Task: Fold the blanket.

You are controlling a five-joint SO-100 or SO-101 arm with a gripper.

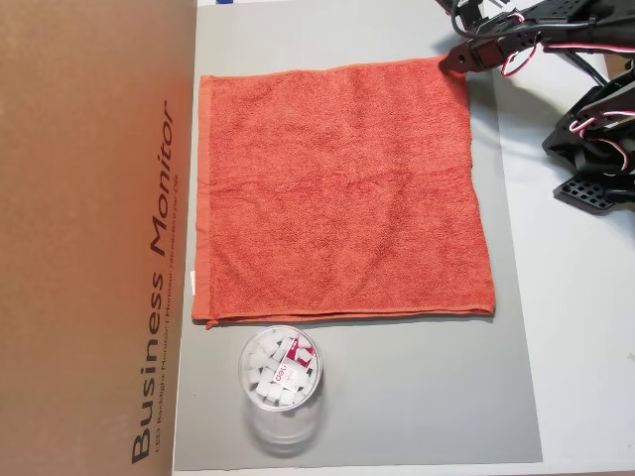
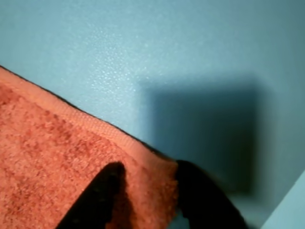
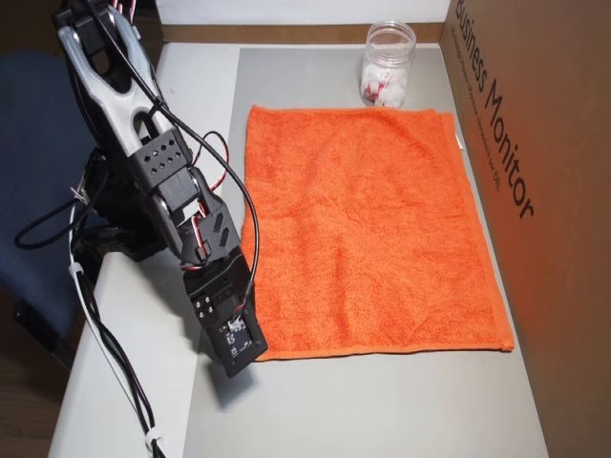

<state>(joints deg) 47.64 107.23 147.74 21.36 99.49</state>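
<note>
Orange-red terry blanket [image 1: 337,193] lies spread flat and unfolded on a grey mat [image 1: 397,397], filling the middle of both overhead views. Hemmed edges run roughly parallel to the mat's sides; no fold started.

End effector [image 2: 145,191] sits at one corner of the blanket: upper right of the frame in an overhead view [image 1: 456,61], lower left of the cloth in the other overhead view [image 3: 239,348]. A corner is the natural place to take hold, since lifting it lets the cloth be drawn across onto itself.

Wrist view: two dark fingers [image 2: 95,200] straddle the corner, one lying over the terry pile, the other just off the hem on the mat side. A strip of cloth shows between them, so the jaws stand partly open around the corner. Whether they already pinch it, I cannot tell; the corner looks flat, not lifted.

Clear plastic jar [image 1: 281,382] with white pieces inside stands on the mat just beside the edge opposite the arm, lower left in that overhead view, top of the frame in the other [image 3: 387,67]. Judgement: it sits near where a carried corner would land, so a low sweep could knock it.

Brown cardboard box [image 1: 89,238] printed "Business Monitor" walls off one side of the mat, close along a blanket edge. White tabletop [image 1: 575,327] carries the arm's base.
</note>
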